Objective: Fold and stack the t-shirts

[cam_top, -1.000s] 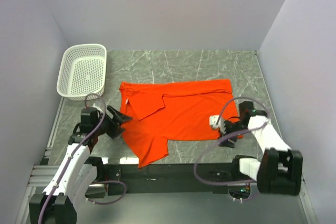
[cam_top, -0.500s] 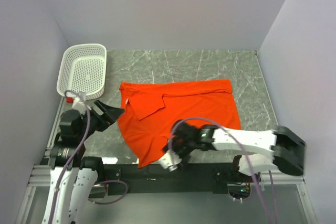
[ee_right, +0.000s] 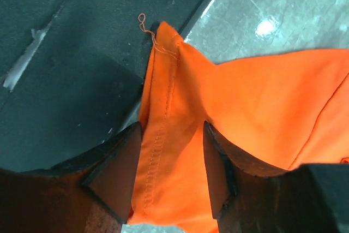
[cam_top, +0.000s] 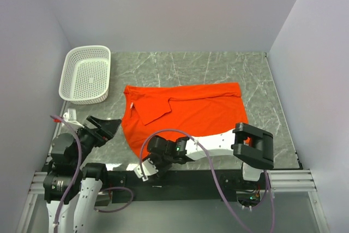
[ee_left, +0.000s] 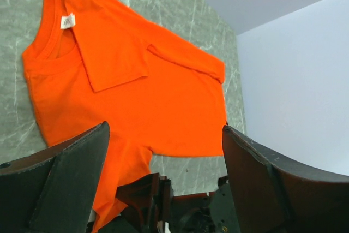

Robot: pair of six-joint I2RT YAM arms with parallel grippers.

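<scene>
**Sleeve pinch coming up: bite past the hem**

Our t-shirt point(cam_top: 191, 107) lies spread mid-tabletop point(cam_top: 218, 69). The right hand point(ee_right: 172, 135) sits apart astride the sleeve point(ee_right: 163, 75) at the top view's lower left, not clamped yet. We'd close beyond the stitched hem, then lift low so nothing drags. The left hand point(ee_left: 163, 135) is wide apart, holding nothing. A second back the right hand was at the t-shirt's right edge; it's swung across.

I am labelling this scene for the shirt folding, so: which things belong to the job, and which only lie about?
Belongs to the job:
- orange t-shirt, spread on the table

Only lying about:
- white basket, at the far left
</scene>
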